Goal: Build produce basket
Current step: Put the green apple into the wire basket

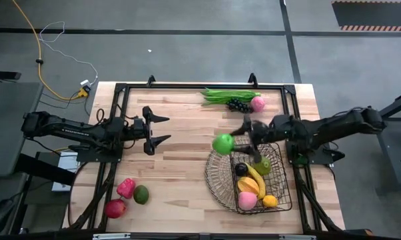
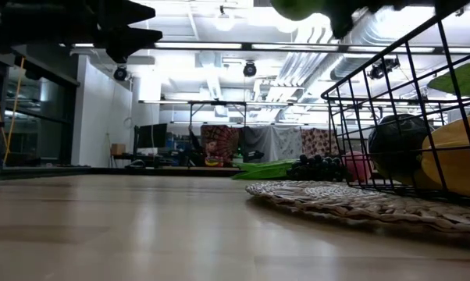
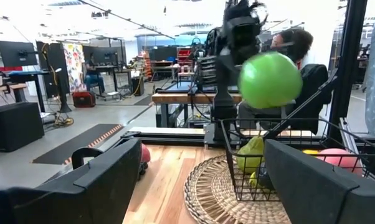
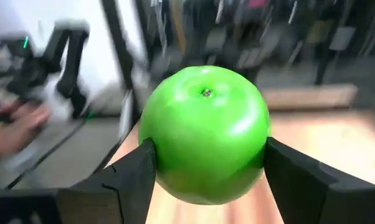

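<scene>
Right now the right gripper [image 1: 228,141] has its fingers clamped on a green apple [image 1: 222,143], carried above the basket's [image 1: 217,175] flared rim, presumably to drop it in the mesh centre with the banana [image 1: 254,179] and peach [image 1: 247,199]. Meanwhile the left gripper [image 1: 162,130] waits mid-table, fingers wide and empty, clear of the action.

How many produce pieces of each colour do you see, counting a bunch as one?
Green 4: round apple, bean bunch, avocado, pear-like fruit
Pink 2: peach by grapes, peach by lemon
Red 2: pepper, red apple
Yellow 3: banana, lemon, yellow-orange fruit
Dark 2: grape bunch, round fruit
Total: 13
</scene>
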Motion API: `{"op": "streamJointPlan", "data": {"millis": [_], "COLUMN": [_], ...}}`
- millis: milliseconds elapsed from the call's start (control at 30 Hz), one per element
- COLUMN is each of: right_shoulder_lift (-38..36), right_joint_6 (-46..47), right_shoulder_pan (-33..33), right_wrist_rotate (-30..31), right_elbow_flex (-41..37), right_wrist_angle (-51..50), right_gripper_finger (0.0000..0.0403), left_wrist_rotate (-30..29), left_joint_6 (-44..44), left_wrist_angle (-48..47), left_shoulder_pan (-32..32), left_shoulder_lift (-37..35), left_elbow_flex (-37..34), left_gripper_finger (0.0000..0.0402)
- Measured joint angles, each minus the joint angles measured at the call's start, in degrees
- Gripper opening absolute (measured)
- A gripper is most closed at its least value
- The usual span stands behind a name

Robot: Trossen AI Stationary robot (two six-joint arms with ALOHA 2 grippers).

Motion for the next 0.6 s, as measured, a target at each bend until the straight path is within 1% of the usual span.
{"op": "streamJointPlan", "data": {"millis": [67, 167, 233, 300, 367, 433, 533, 600], "right_shoulder_lift": [-0.6, 0.2, 1.2, 2.2, 3.6, 5.1, 7.4, 9.2], "right_joint_6": [5.7, 19.3, 30.3, 41.8, 52.1, 60.7, 70.8, 74.8], "right_shoulder_pan": [4.1, 10.4, 14.8, 19.4, 23.8, 27.5, 31.6, 33.3], "right_wrist_rotate": [2.5, 6.4, 8.3, 10.0, 11.2, 11.6, 10.7, 9.4], "right_elbow_flex": [6.4, 14.7, 18.8, 21.5, 22.7, 22.8, 21.5, 20.7], "right_wrist_angle": [-16.1, -37.9, -48.6, -56.7, -62.8, -66.4, -67.9, -68.0], "right_gripper_finger": [0.0250, 0.0250, 0.0250, 0.0250, 0.0250, 0.0250, 0.0250, 0.0250], "left_wrist_rotate": [0.0, 0.0, 0.0, 0.0, 0.0, 0.0, 0.0, 0.0], "left_joint_6": [0.0, 0.0, -0.3, -1.2, -1.5, -1.5, -1.5, -1.5], "left_wrist_angle": [-0.3, -0.4, -0.4, -0.4, -0.4, -0.4, -0.8, -0.8], "left_shoulder_pan": [0.0, 0.0, 0.0, 0.0, 0.0, 0.0, 0.0, 0.0], "left_shoulder_lift": [0.0, 0.0, 0.0, 0.0, 0.0, 0.0, 0.0, 0.0], "left_elbow_flex": [0.0, 0.0, 0.0, 0.0, 0.0, 0.0, 0.0, 0.0], "left_gripper_finger": [0.0326, 0.0326, 0.0326, 0.0326, 0.0326, 0.0326, 0.0326, 0.0326]}}
